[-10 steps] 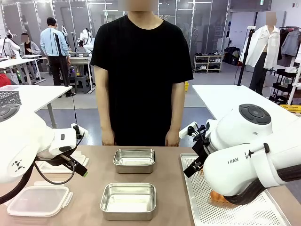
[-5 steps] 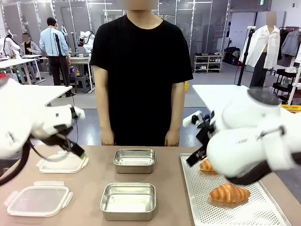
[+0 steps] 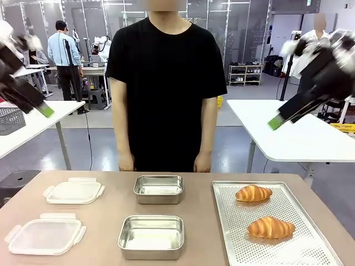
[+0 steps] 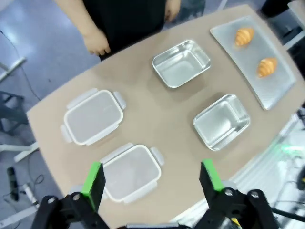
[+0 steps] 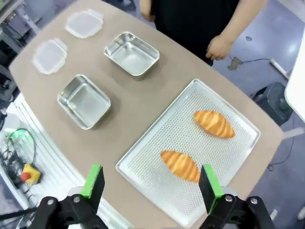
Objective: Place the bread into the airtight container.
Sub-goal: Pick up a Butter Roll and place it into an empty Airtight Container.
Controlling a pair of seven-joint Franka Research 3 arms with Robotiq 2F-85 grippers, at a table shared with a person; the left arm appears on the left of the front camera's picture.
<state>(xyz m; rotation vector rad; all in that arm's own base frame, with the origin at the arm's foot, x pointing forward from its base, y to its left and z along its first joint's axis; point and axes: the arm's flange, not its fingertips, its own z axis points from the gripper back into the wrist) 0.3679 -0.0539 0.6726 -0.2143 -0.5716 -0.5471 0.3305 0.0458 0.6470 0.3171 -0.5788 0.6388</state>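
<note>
Both arms hung high above the desk (image 3: 199,221), well clear of everything on it. The left gripper (image 3: 40,106) sat up by the picture's left edge, blurred. From its wrist camera the left gripper's fingers (image 4: 93,183) stood spread wide and released, with nothing between them. The right gripper (image 3: 280,118) was up at the right side, also blurred. Its own camera showed its fingers (image 5: 208,183) equally wide apart and empty.

The bread was two croissants, both lying on the perforated tray (image 3: 230,221) along the desk's right edge. One croissant (image 3: 253,193) lay near the tray's far edge. The other croissant (image 3: 270,227) lay around the tray's middle, a little toward its right edge. They were apart and neither touched a gripper.

Two steel containers sat along the desk's centre line, both empty. The far container (image 3: 158,188) was close to the person's edge, and the near container (image 3: 151,235) was close to the robot's edge. Two clear lids lay on the left side. The far lid (image 3: 74,191) was level with the far container, and the near lid (image 3: 45,235) was toward the near left corner.

A person (image 3: 166,83) in a black shirt stood at the far edge, with both hands hanging just behind it and touching nothing.
</note>
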